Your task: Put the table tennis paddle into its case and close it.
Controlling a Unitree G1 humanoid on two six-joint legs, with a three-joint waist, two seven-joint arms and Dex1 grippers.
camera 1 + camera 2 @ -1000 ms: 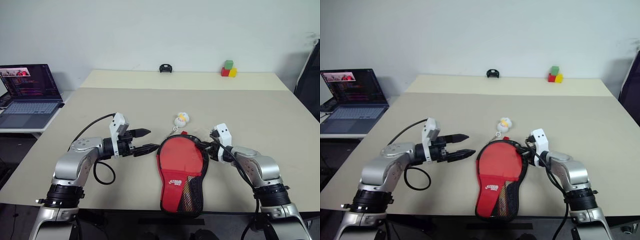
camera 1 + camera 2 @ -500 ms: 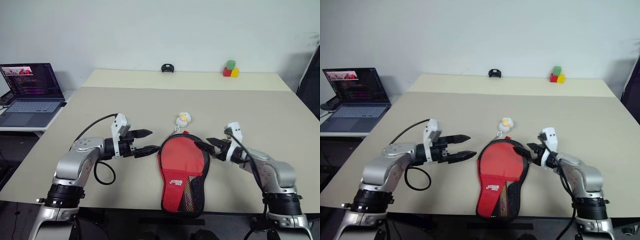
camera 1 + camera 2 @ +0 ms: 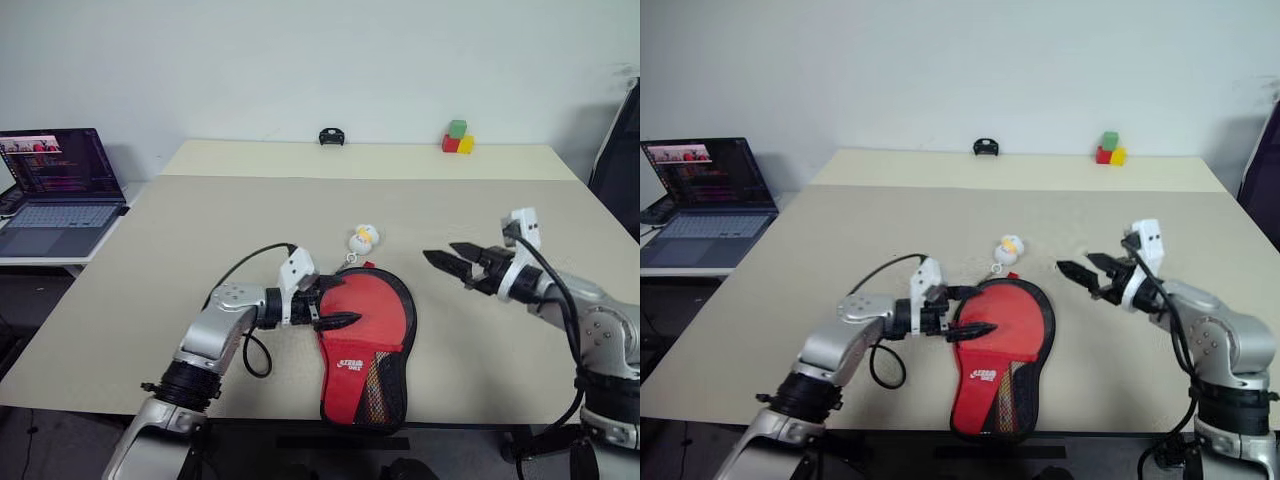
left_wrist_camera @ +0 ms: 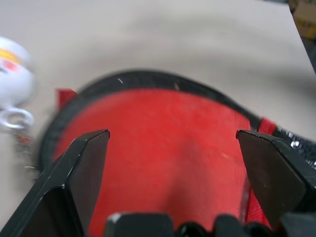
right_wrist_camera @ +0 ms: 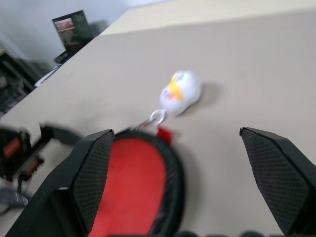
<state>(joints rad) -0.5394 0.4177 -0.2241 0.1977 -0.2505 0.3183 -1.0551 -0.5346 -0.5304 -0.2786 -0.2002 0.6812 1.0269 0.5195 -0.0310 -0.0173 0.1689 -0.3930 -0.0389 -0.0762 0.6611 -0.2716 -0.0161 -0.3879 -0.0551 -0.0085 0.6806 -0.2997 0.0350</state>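
I see my left gripper [image 3: 330, 301] spread wide over the smooth red front of the paddle's case [image 3: 399, 375], right gripper [image 3: 447, 262] wide too.

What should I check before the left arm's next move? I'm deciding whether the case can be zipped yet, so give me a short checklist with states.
1. Table tennis paddle lies inside the case, out of view: ok.
2. Case closed: cannot tell, though its red front covers the paddle.
3. Left gripper open, its fingers either side of the case's round end in the left wrist view: ok.
4. Right gripper open, holding nothing, raised clear of the case: ok.
5. White ball charm lies beyond the case's top, off the red front: ok.
6. Zip pull's position: cannot tell.
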